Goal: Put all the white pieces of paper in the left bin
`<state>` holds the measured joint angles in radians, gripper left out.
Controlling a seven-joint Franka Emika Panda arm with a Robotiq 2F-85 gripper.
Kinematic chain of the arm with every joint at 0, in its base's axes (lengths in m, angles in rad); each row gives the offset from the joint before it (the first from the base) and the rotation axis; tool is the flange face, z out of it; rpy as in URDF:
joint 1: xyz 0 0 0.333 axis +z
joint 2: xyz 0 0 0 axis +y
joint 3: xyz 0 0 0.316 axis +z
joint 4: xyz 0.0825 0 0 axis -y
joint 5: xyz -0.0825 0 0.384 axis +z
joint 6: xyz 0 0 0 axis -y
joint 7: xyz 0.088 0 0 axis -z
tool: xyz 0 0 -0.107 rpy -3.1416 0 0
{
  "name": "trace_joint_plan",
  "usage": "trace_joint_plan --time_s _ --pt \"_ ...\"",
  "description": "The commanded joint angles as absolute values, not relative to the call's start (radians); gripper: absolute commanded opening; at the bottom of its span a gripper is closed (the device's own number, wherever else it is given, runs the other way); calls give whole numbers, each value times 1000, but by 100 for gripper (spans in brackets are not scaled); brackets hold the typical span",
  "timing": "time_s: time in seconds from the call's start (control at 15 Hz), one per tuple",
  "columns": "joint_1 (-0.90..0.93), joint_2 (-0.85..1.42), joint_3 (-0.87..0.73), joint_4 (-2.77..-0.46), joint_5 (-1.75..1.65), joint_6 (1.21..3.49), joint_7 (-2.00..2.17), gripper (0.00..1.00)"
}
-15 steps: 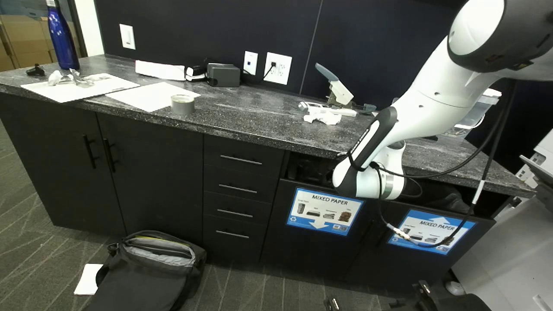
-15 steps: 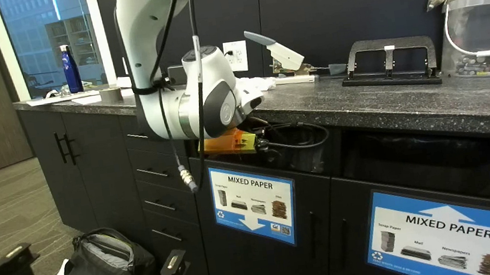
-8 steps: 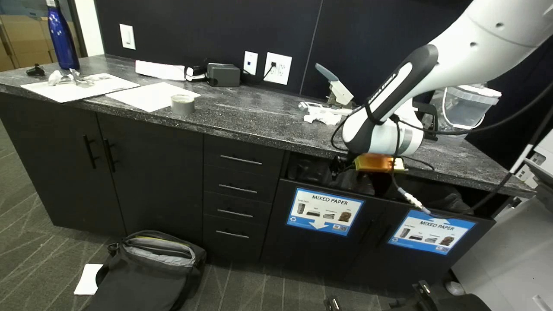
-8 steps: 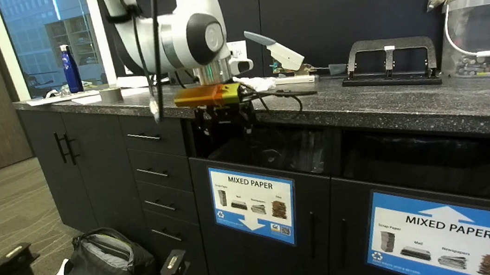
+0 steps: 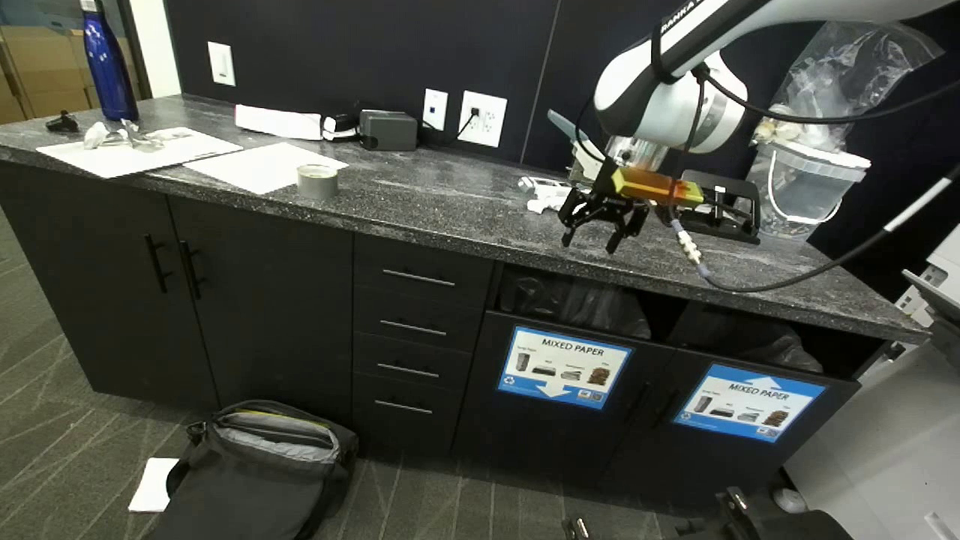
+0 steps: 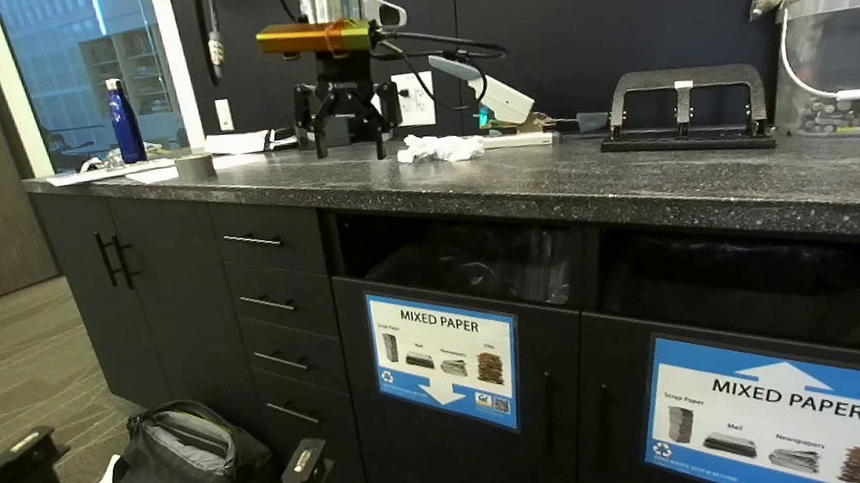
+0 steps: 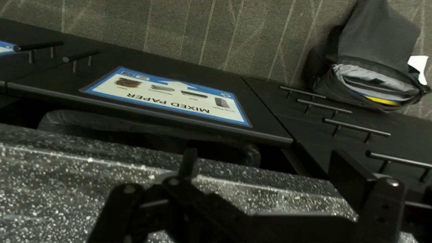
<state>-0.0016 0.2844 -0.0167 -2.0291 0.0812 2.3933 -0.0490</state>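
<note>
You've got the gripper spread wide, higher than the left bin. Crumpled white paper sits on the counter above it. Bin liner shows, deeper in's too dark tbh.

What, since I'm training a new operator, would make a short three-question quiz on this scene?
1. True or false: the end effector is open and holds nothing.
2. In both exterior views, the arrow on the label of the left bin points: A) up, B) down, C) sideways.
3. Where does the crumpled white paper nearest the end effector lie?

Key: 1 true; 2 B; 3 on the counter.
</note>
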Motion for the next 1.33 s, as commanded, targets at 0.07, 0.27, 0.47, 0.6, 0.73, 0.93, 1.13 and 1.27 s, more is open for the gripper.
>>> trace_joint_plan --time_s 0.07,0.27,0.47,0.6,0.73,0.93,1.13,1.27 --pt "-30 486 2 -1726 167 2311 -12 100" --pt "-45 600 6 -1567 219 2304 36 100" --pt "-56 708 7 -1410 246 2318 92 100" --pt "-61 773 10 -1304 251 2335 116 100" --pt "-65 836 14 -1201 250 2351 134 100" --pt "-47 934 1 -1052 236 2394 213 100" --pt "-29 1033 -16 -915 216 2422 289 100" --pt "-14 1100 -35 -829 193 2426 337 100"
